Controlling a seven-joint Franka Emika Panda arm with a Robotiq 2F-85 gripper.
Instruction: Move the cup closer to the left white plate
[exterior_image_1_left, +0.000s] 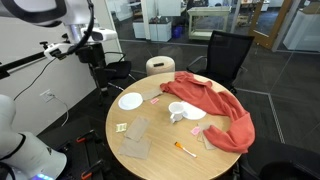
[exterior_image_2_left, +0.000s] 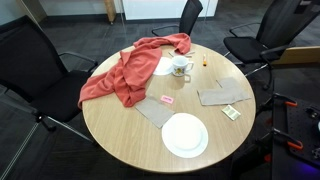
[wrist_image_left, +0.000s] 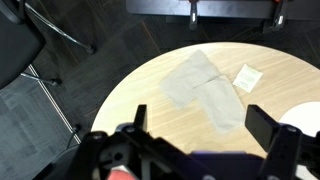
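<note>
pincer (wrist_image_left: 200, 125) spread wide apart, far from cup (exterior_image_2_left: 181, 67). might snag red cloth (exterior_image_2_left: 120, 75) at nine o'clock of cup, or tip cup sliding toward left white plate (exterior_image_2_left: 185, 135) at six o'clock.

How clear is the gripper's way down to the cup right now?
Probably clear enough: the cup stands uncovered with nothing above it. The red cloth lies close beside it and might crowd one finger. The gripper hangs open above the grey cloth.
</note>
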